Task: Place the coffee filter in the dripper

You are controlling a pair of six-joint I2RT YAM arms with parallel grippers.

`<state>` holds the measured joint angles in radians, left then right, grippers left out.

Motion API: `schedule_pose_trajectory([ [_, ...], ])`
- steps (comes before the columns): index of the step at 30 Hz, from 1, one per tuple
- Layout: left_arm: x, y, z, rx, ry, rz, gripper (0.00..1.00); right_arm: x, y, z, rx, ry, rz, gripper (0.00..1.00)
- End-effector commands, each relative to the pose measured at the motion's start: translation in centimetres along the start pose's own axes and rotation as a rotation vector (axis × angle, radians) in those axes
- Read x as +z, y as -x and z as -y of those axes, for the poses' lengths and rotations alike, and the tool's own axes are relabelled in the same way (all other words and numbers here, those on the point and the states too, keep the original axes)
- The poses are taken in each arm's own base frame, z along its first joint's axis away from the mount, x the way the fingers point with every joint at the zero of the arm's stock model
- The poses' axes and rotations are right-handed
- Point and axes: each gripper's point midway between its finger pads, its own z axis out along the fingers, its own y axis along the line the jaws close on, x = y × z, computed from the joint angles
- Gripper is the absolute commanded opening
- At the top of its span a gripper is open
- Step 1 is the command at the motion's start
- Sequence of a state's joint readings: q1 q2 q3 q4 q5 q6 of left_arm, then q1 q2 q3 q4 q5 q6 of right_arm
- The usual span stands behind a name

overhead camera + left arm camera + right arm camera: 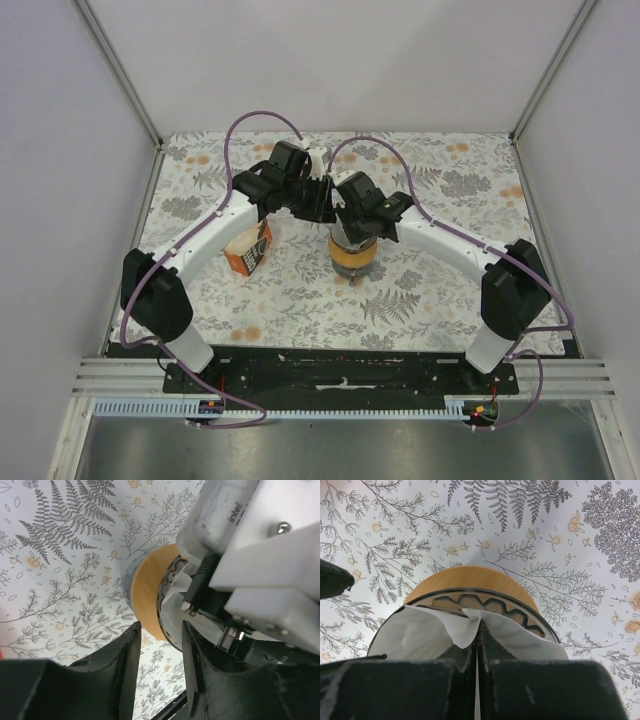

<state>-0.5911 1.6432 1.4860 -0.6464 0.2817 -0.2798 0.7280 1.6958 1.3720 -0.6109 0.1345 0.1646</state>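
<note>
The right gripper (476,632) is pressed together on a fold at the rim of the coffee filter (420,635). The paper sags inside the dripper (485,601), which sits on its amber ring (470,577) on a glass vessel. The left gripper (161,626) hangs spread and empty just beside the ring. The filter looks thin, light and floppy and would probably crumple or tear easily, so a gentle pinch at the rim seems the best hold.

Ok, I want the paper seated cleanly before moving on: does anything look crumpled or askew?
Yes. The coffee filter sits in the dripper, but its rim is puckered into a drooping fold where the right claw pinches it, so it lies unevenly against the ribbed wall. Nothing looks spilled or broken.
</note>
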Motion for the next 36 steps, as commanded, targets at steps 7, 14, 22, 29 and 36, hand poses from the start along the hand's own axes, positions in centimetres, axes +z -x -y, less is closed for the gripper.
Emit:
schedule_pose_trajectory([
  [7, -0.7, 1.7, 2.0, -0.032, -0.084, 0.062, 0.46, 2.0, -1.8, -0.3, -0.019, -0.027, -0.057, 0.0],
  [14, -0.9, 0.6, 1.4, -0.029, -0.083, 0.04, 0.56, 3.0, -2.6, -0.4, -0.012, -0.029, -0.083, 0.0],
  [22, 1.2, -1.6, -0.1, -0.039, -0.053, -0.017, 0.57, 0.8, 0.0, -1.4, -0.008, 0.022, -0.01, 0.0],
  [29, 1.2, -1.3, 0.0, -0.039, -0.057, -0.009, 0.5, -2.3, 2.8, -1.3, -0.009, 0.035, 0.088, 0.04],
  [36, 0.0, -0.1, 0.2, -0.012, -0.043, 0.034, 0.51, -4.9, 4.7, -1.1, -0.01, 0.039, 0.165, 0.08],
])
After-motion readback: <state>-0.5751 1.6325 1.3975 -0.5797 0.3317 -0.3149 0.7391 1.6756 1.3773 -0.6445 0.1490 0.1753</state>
